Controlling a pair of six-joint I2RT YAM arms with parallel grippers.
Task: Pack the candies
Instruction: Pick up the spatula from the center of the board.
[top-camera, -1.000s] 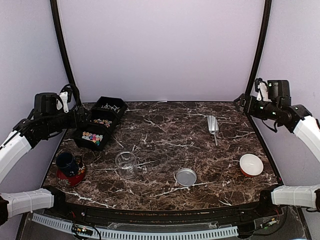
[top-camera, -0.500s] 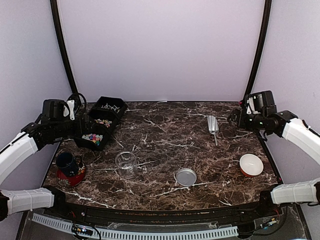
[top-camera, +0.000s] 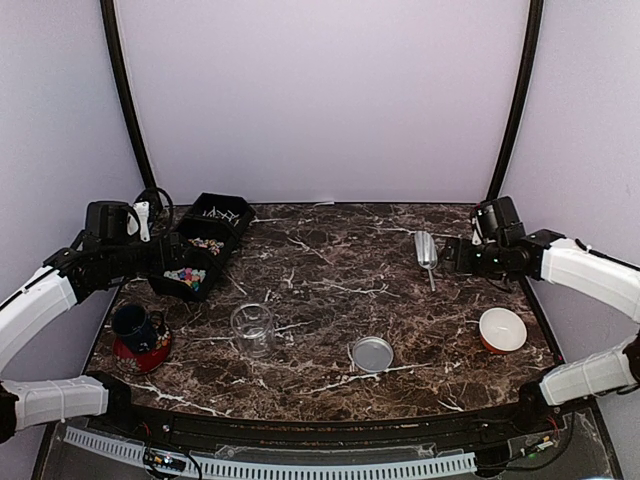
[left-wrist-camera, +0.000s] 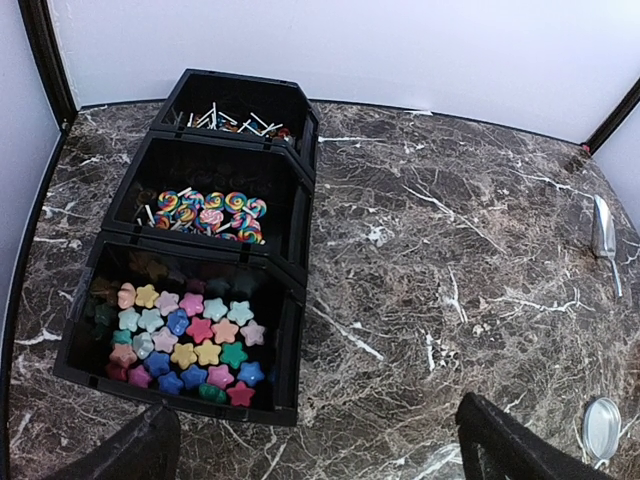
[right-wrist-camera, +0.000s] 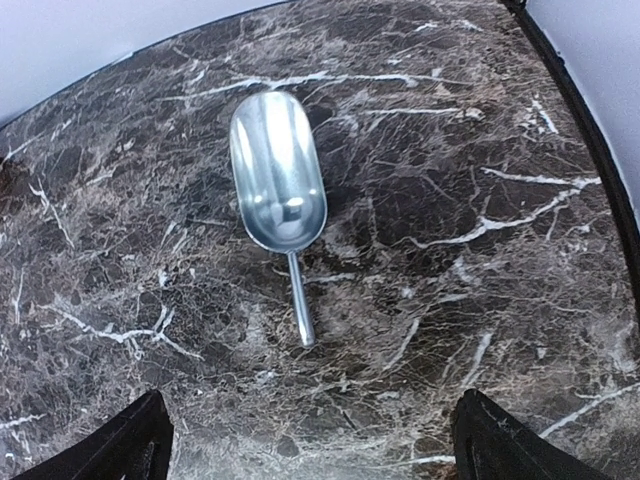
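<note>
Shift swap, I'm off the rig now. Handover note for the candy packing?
Left gripper: fingers open, empty, above the nearest black plastic bin, which holds the star-shaped mixed-colour candies.
Right gripper: fingers open, empty, over the silver metal scoop lying on the dark marble table.
Clear glass jar stands near the front and looks empty; its round metal lid lies apart from it.
Done: nothing packed.
Left: probably take the scoop, move candies into the jar, fit the lid.
</note>
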